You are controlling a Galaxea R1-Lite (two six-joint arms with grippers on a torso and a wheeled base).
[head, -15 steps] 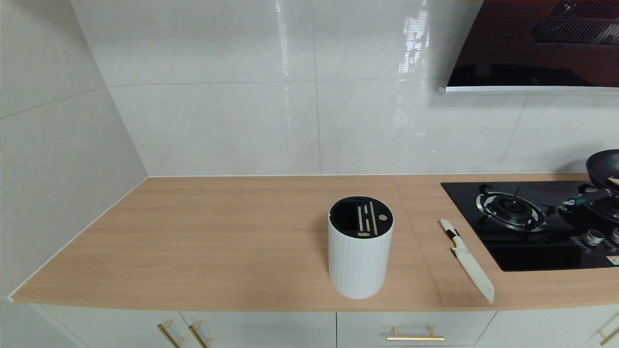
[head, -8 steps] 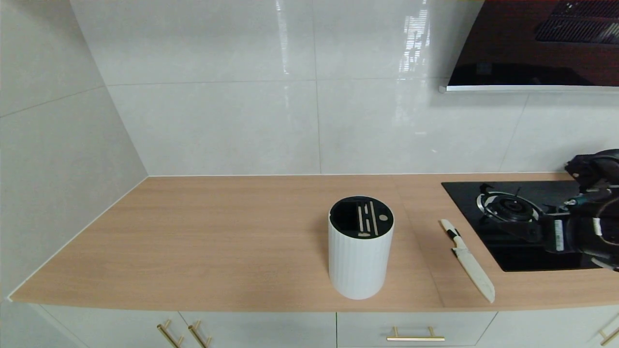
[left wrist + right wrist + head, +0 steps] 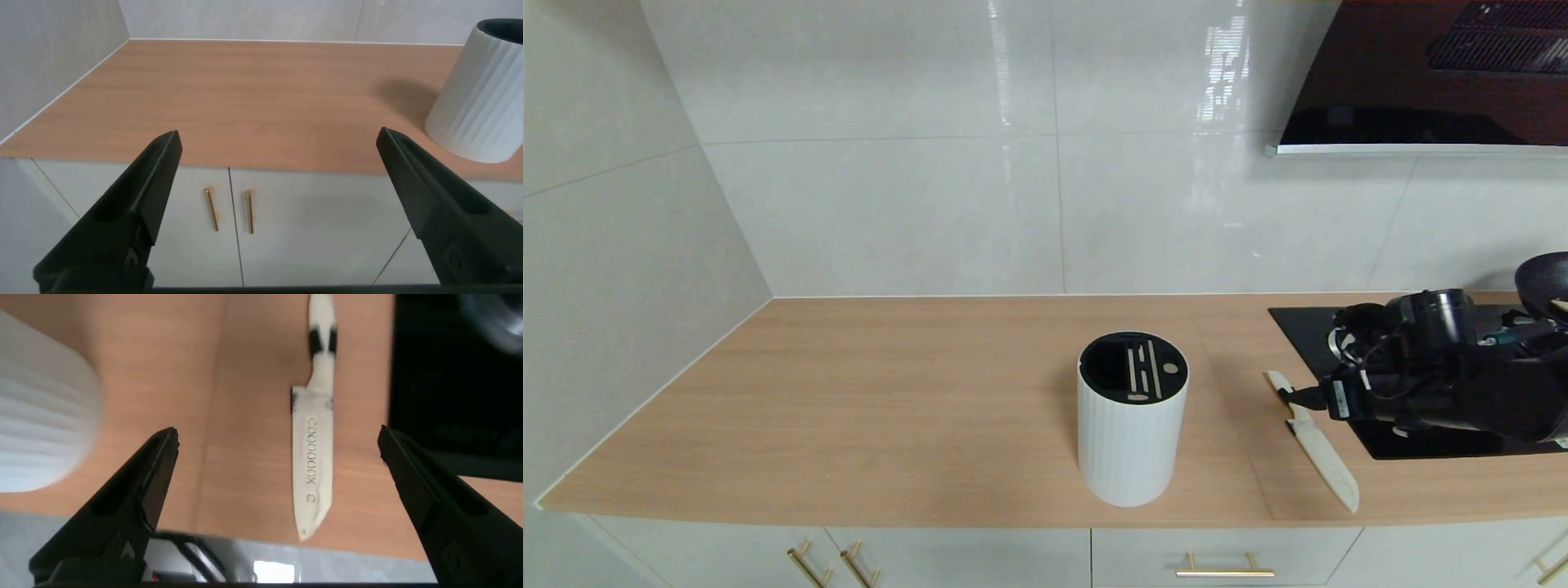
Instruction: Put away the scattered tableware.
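Knife [image 3: 1316, 449] lies on the counter [image 3: 890, 408] between holder [image 3: 1131, 429] and stove [image 3: 1297, 325].

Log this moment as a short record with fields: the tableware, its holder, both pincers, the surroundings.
knife: lying flat on the countertop, between holder and hob, handle toward the wall
holder: white ribbed cylinder, upright, nothing sticking out of its slotted top
right pincer: open, above the knife, not gripping it
left pincer: open, off the countertop's front edge, holding nothing
hob: black, right of the knife, pan at its right edge
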